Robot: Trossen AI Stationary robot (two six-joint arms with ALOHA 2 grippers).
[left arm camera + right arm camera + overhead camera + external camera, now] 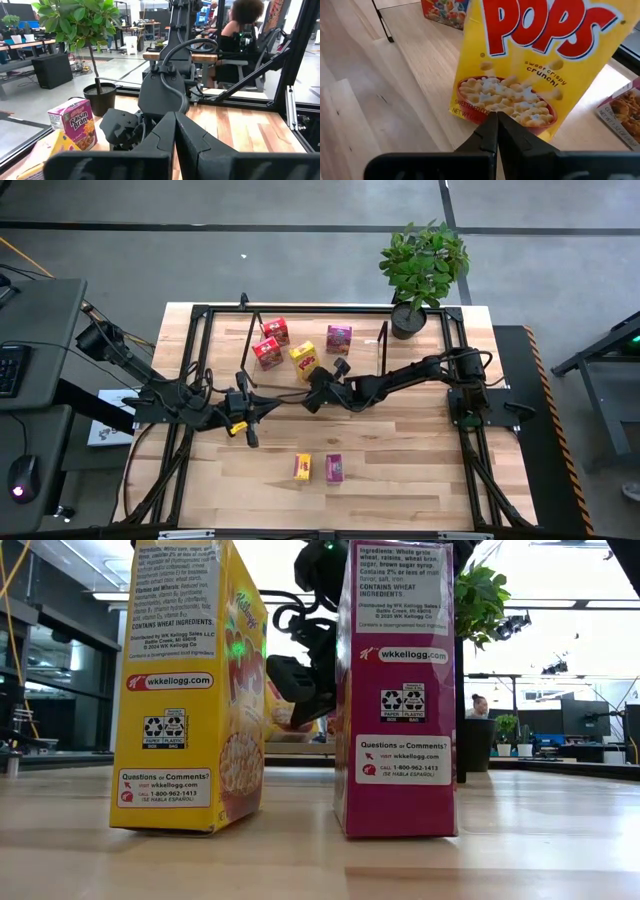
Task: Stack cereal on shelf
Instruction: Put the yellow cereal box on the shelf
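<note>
The small yellow rectangular cardboard cereal box [535, 65] on the light wooden board of the low black-wire-framed shelf [365, 345] looks light, stiff and hollow, with glossy printed faces that may slip; it would tip at a nudge, so I judge the best hold is across its two narrow sides, near mid-height, squeezed gently to avoid crushing the card. In the right wrist view the right gripper [496, 131] has its jaws pressed fully together, empty, their tips just in front of the box's lower front face, so they must open before any grasp. The left gripper [250, 423] hovers over the worktop [400, 470] nearer the front, jaws likewise shut on nothing. Two red, one yellow and one magenta box sit on the shelf; a second yellow box [302, 467] and magenta box [334, 468] stand on the worktop, side by side.
</note>
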